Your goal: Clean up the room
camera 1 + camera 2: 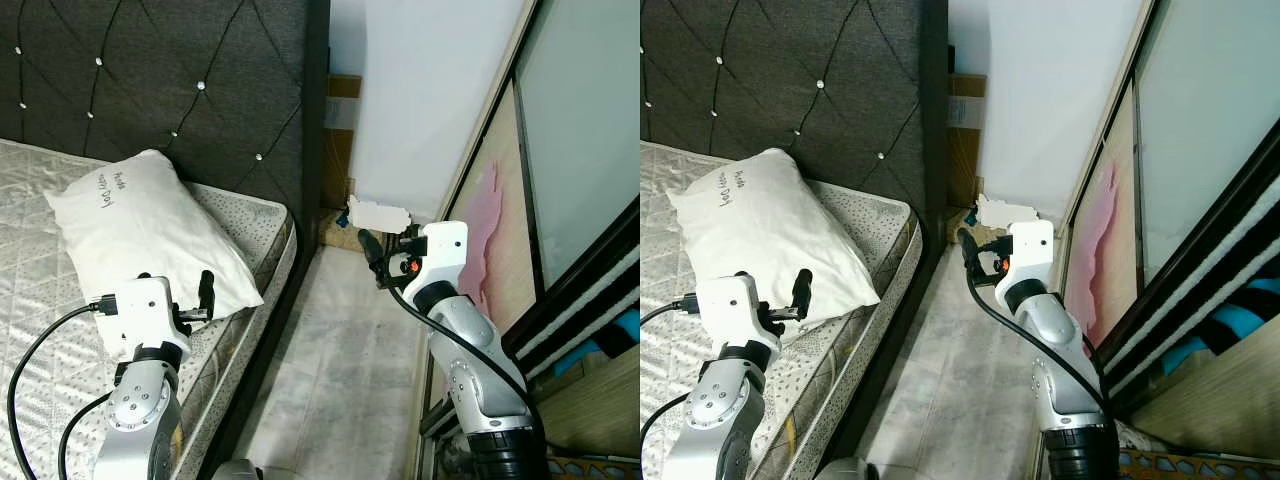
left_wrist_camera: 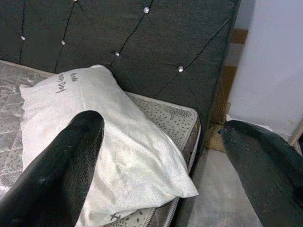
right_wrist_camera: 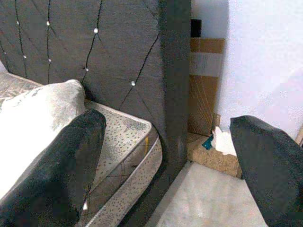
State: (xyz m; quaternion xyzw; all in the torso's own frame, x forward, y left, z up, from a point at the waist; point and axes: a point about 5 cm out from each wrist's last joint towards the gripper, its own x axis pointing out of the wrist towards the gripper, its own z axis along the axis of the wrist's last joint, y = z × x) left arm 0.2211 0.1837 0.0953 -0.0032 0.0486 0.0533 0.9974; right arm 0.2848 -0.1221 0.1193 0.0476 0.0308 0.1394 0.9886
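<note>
Left gripper (image 2: 161,156) hovered by the pillow (image 1: 150,225), fingers spread, empty. Right gripper (image 3: 165,156) likewise over the floor (image 1: 340,370).

Pillow (image 1: 150,235): lettering partly readable, lower corner hidden behind left gripper (image 1: 190,300). Box (image 3: 215,158) by wall: contents unclear. Bed (image 1: 50,330): cut off at frame edge.

A pillow (image 1: 150,235) is laid on the mattress (image 1: 40,300), against the headboard (image 1: 200,90). To the right of the headboard, a cardboard box (image 3: 203,80) is stood against the wall (image 1: 420,90), with crumpled paper (image 1: 378,214) lying before it. A floor strip (image 1: 340,370) is left between the mattress and the sliding door (image 1: 570,190) on the right.
</note>
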